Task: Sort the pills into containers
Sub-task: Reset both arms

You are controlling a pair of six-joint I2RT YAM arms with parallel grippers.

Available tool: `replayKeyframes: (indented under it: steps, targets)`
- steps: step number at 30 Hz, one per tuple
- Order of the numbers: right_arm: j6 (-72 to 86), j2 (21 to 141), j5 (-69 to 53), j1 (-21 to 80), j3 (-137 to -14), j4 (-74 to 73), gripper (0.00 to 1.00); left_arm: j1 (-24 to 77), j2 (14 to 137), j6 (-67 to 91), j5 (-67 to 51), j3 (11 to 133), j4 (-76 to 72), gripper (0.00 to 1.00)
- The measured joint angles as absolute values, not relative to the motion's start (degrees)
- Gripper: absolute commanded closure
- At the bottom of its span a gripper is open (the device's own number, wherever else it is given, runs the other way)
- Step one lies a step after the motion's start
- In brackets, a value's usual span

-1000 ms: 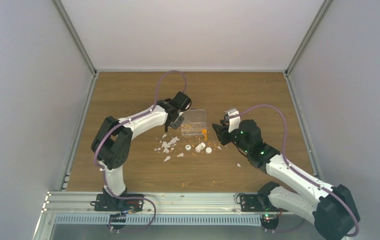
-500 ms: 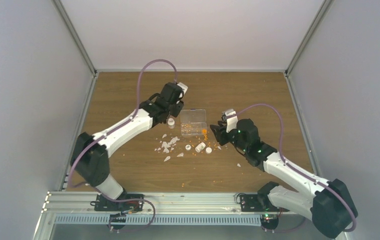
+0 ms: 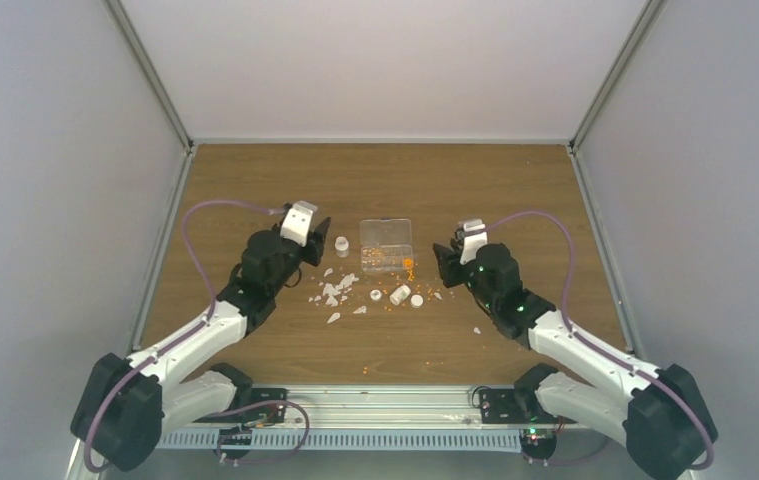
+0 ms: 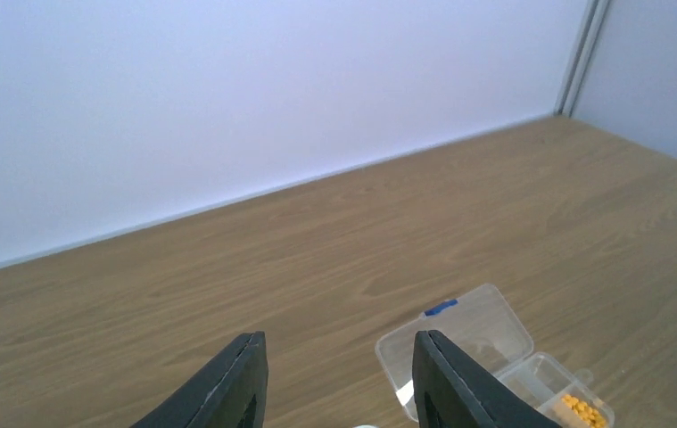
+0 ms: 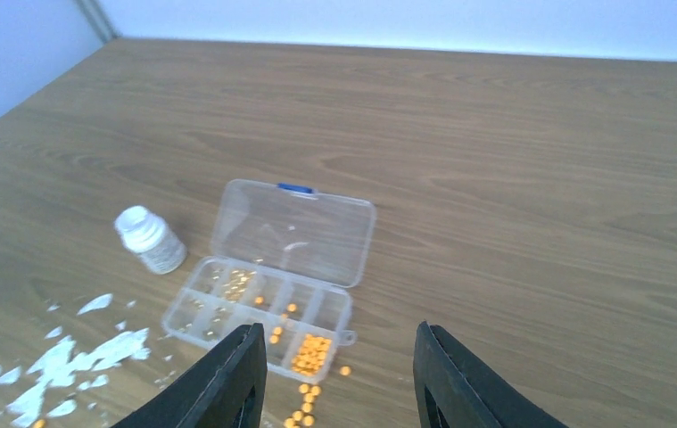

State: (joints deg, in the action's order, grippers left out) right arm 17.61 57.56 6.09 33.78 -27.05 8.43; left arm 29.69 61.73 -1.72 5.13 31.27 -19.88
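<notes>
The clear organiser box (image 3: 387,246) lies open mid-table, its lid (image 5: 294,230) folded back. Orange pills (image 5: 310,352) fill one compartment; a few more sit in neighbouring ones. Other pills (image 3: 408,266) lie loose on the wood by its near right corner. My left gripper (image 3: 317,232) hovers left of the box, open and empty. In the left wrist view the gripper (image 4: 339,339) frames bare wood, with the box (image 4: 468,334) at the right. My right gripper (image 3: 444,260) is right of the box, open and empty. In its own view the gripper (image 5: 337,330) hangs above the loose pills.
A small white vial (image 3: 342,245) stands upright just left of the box, also visible in the right wrist view as the vial (image 5: 149,239). White flakes (image 3: 333,290) are scattered nearer me. Another vial (image 3: 400,294) lies on its side with caps (image 3: 417,300) beside it.
My left arm has pulled back from over the box to its left and nearer me, leaving the small vial standing beside the box. The right arm has barely moved.
</notes>
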Motion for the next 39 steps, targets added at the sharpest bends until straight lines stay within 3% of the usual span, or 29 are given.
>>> replayKeyframes:
  steps: [12,23,39]
  targets:
    - [17.61,47.94,21.47,33.47,-24.38,7.79,0.01,20.27,59.81,3.92,-8.34,24.99,-34.96,0.01]
    - [21.37,49.23,16.8,20.88,-25.76,7.18,0.01,19.18,56.95,5.17,-11.38,23.66,-36.27,0.01]
    - [23.33,44.14,17.98,20.49,-22.44,6.44,0.0,19.18,57.34,5.85,-12.62,23.66,-36.18,0.01]
